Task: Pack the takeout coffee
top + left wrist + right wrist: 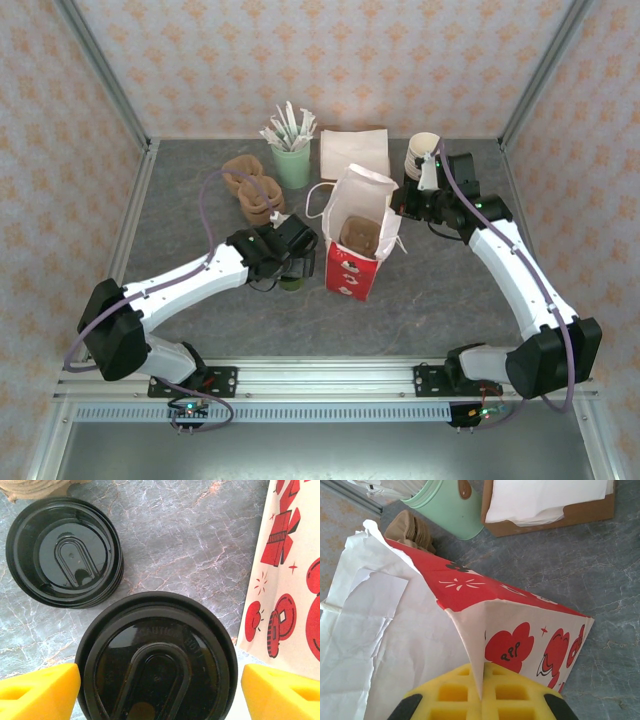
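The red-and-white paper bag [352, 272] is held standing with its mouth open. Its rim is pinched between the closed pads of the right gripper [480, 696], and the bag's body hangs ahead of and below those pads. The takeout coffee [157, 655] is seen directly beneath the left gripper [160, 695], upright on the table. The bag lies just to that gripper's right, and a stack of loose lids [62, 550] lies ahead and to its left. The left jaws are spread wide and set either side of the cup's lid. A sliver of table is seen beside one finger, so nothing is judged to be gripped. The step in hand is judged to be the pick-up of the cup. Next, the jaws would need to be lowered below the lid's rim and closed gently on the cup wall. The cup could then be lifted over the bag's rim and lowered upright inside.
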